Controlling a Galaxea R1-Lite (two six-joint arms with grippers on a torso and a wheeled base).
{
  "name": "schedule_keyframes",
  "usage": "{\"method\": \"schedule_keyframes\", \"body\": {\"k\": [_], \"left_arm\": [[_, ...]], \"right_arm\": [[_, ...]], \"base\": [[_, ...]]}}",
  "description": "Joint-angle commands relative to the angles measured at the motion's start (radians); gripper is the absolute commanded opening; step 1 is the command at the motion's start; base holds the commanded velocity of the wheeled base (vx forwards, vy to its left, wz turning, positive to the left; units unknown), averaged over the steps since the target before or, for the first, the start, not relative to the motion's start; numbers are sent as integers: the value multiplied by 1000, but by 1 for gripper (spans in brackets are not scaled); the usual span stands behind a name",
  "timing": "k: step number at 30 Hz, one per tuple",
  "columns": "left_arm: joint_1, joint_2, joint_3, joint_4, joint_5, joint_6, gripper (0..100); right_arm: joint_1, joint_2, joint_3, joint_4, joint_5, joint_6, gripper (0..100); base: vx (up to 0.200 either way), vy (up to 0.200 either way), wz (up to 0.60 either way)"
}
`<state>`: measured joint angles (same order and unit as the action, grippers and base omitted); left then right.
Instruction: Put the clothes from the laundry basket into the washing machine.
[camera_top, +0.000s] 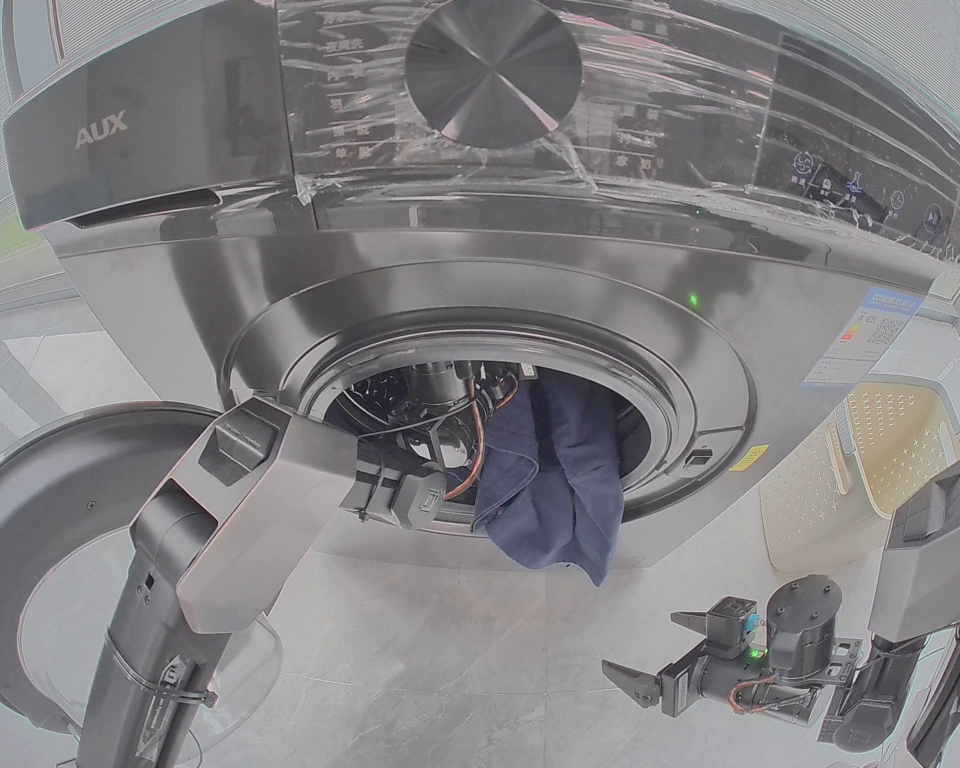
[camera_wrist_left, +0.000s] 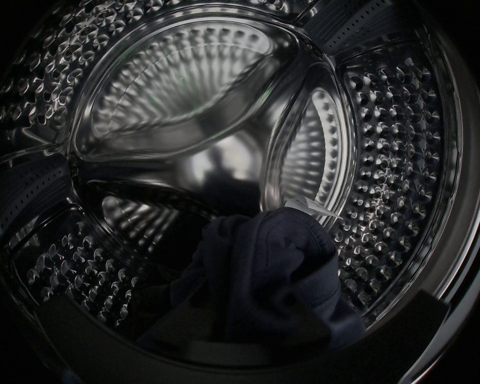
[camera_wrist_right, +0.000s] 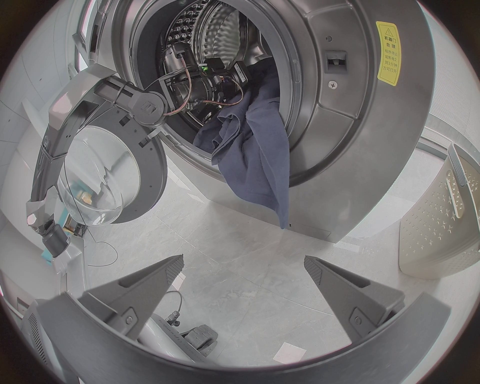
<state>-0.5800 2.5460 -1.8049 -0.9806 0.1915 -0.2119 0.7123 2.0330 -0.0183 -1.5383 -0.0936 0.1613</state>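
Observation:
The washing machine (camera_top: 560, 290) stands with its round opening facing me. A dark blue garment (camera_top: 555, 470) lies over the opening's lower rim, part inside and part hanging down outside (camera_wrist_right: 255, 150). My left arm reaches into the opening, and my left gripper (camera_top: 505, 388) is shut on the garment's upper end. In the left wrist view the bunched cloth (camera_wrist_left: 280, 265), with a white tag, hides the fingers in front of the steel drum (camera_wrist_left: 395, 150). My right gripper (camera_top: 645, 645) hangs open and holds nothing, low over the floor, right of the opening; its fingers (camera_wrist_right: 150, 285) are spread wide.
The machine's round door (camera_top: 60, 520) is swung open to the left, beside my left arm. A cream laundry basket (camera_top: 860, 470) stands on the floor to the right of the machine, near my right arm. Pale floor tiles (camera_top: 450, 660) lie in front.

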Motion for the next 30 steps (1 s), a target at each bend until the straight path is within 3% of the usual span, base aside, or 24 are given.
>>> {"method": "schedule_keyframes", "body": {"k": [1, 4, 16, 20, 30], "left_arm": [[-1, -26, 78, 2, 5, -15, 100], [-9, -84, 179, 5, 5, -32, 100], [-52, -274, 527, 5, -17, -24, 100], [-90, -332, 645, -6, -47, -24, 100], [-121, -228, 630, -7, -84, -15, 100]], "right_arm": [[2, 7, -2, 0, 2, 0, 100], [1, 9, -2, 0, 2, 0, 100], [10, 18, -8, 0, 2, 3, 100], [10, 24, -9, 0, 2, 4, 100], [10, 23, -9, 0, 2, 4, 100]], "base": [[0, 0, 0], [0, 0, 0], [0, 0, 0], [0, 0, 0], [0, 0, 0]]}}
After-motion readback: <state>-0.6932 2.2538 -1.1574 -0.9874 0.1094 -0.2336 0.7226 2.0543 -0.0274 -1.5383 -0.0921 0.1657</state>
